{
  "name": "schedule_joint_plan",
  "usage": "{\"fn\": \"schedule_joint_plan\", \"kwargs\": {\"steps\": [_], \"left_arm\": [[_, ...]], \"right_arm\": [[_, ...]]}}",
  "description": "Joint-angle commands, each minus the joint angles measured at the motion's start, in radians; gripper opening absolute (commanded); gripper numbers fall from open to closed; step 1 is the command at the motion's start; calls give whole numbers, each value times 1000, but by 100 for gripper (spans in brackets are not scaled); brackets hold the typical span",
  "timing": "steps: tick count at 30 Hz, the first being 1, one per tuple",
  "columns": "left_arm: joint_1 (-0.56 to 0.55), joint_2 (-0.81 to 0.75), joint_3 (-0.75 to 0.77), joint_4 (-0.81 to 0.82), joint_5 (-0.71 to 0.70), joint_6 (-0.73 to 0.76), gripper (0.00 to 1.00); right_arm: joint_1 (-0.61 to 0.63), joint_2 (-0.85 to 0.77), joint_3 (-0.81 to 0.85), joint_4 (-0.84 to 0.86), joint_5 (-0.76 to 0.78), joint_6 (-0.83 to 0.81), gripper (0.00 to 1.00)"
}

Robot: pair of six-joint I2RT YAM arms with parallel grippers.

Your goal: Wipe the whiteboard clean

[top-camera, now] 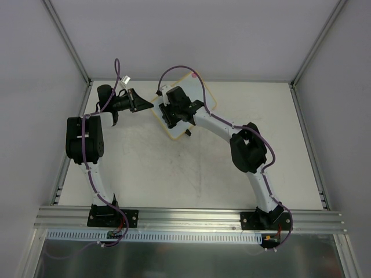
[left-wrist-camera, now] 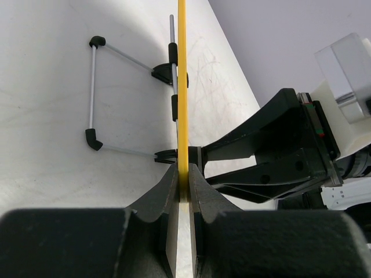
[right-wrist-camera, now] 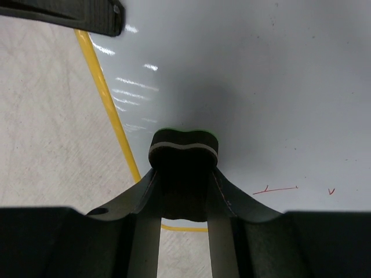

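Observation:
The whiteboard (top-camera: 174, 132) lies at the back middle of the table, tilted, with a yellow rim. My left gripper (top-camera: 147, 104) is shut on its left edge; the left wrist view shows the rim (left-wrist-camera: 182, 87) edge-on, pinched between my jaws (left-wrist-camera: 183, 176). My right gripper (top-camera: 169, 116) is over the board, shut on a black bow-shaped eraser block (right-wrist-camera: 184, 147) that presses on the white surface (right-wrist-camera: 261, 69) near the rim (right-wrist-camera: 107, 98). Thin red marks (right-wrist-camera: 275, 189) remain on the board to the right of the block.
A wire stand (left-wrist-camera: 93, 92) with black clips (left-wrist-camera: 172, 58) sits on the board's far side, over the table. The right gripper's body (left-wrist-camera: 290, 150) is close on the other side. Frame posts and grey walls border the white table (top-camera: 174, 179).

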Motion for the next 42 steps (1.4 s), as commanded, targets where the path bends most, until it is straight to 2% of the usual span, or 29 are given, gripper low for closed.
{"fn": "schedule_joint_plan", "kwargs": {"steps": [1,9,17,20,22,28,35,42], "left_arm": [[-59,-49,-20,22,131,-1,0],[-60,-46,-22,28,133,-4,0],[-60,-46,-19,30,133,-6,0],[-60,-44,-17,30,133,-6,0],[-60,-44,-16,31,133,-7,0],[-60,-44,-14,34,134,-11,0],[-60,-44,-14,40,136,-15,0],[-60,-49,-17,43,137,-18,0]], "right_arm": [[-2,38,-8,321,82,-10,0],[-25,38,44,416,87,-59,0],[-42,-2,-44,537,50,-79,0],[-49,-25,-91,537,30,-77,0],[-54,-48,-157,562,-35,-76,0],[-80,-135,-373,694,-137,-90,0],[-88,-212,-530,752,-189,-79,0],[-88,-217,-507,610,-187,-84,0]]}}
